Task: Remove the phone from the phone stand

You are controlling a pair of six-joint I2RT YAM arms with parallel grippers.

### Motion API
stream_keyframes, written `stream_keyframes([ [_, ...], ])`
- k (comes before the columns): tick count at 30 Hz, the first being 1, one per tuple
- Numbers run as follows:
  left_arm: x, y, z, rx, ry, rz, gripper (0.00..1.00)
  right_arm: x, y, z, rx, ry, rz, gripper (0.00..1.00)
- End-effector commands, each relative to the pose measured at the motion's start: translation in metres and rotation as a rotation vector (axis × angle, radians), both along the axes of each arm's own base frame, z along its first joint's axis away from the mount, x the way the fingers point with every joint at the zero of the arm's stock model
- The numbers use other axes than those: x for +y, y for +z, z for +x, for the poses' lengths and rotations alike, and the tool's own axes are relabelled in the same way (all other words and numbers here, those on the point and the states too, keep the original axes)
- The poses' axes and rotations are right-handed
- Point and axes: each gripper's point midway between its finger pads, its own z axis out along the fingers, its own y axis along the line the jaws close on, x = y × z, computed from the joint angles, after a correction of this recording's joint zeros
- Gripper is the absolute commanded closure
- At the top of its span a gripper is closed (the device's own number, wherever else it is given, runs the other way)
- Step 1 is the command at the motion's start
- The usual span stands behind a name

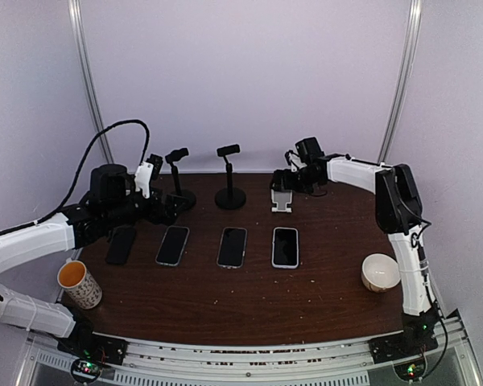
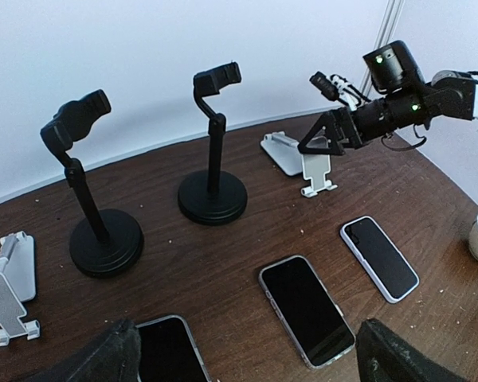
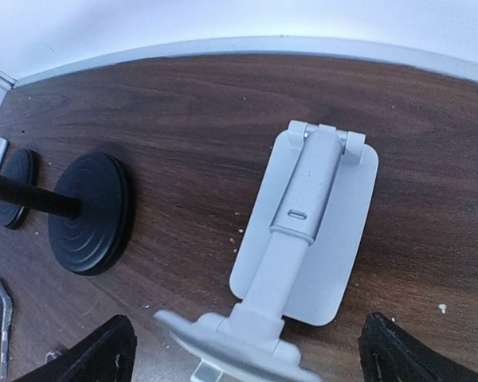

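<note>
Several dark-screened phones lie flat in a row on the brown table (image 1: 330,289); the rightmost one (image 1: 285,247) has a white case. No stand holds a phone. A white folding stand (image 1: 282,198) stands at the back right, and it fills the right wrist view (image 3: 303,231). My right gripper (image 1: 290,178) is open and empty, its fingers (image 3: 103,354) wide on either side of that stand. My left gripper (image 1: 163,211) is open and empty, high over the left phones (image 2: 307,309). A second white stand (image 1: 145,178) is at the back left.
Two black pole stands (image 1: 178,178) (image 1: 229,183) stand between the white ones at the back. A patterned paper cup (image 1: 80,283) is at the front left and a white bowl (image 1: 381,271) at the right. White walls enclose the table.
</note>
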Motion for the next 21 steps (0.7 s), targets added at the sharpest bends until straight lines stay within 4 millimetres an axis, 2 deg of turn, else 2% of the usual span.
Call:
stream_keyframes([
  [1,0.0,0.012,0.005,-0.021,0.016,-0.021,0.02,-0.007,0.103,-0.006,-0.191,0.009,0.06,0.0],
  [8,0.011,0.014,0.011,0.012,0.067,0.069,0.02,-0.022,0.178,-0.043,-0.348,0.015,0.118,0.0],
  [11,0.021,0.021,0.015,0.015,0.089,0.072,0.02,-0.031,0.202,-0.062,-0.387,0.0,0.144,0.0],
  [18,0.059,0.027,0.037,0.063,0.207,-0.005,0.02,-0.053,0.226,-0.115,-0.449,-0.022,0.19,0.0],
  [21,0.066,0.025,0.043,0.084,0.226,-0.004,0.02,-0.062,0.226,-0.138,-0.465,-0.021,0.199,0.0],
])
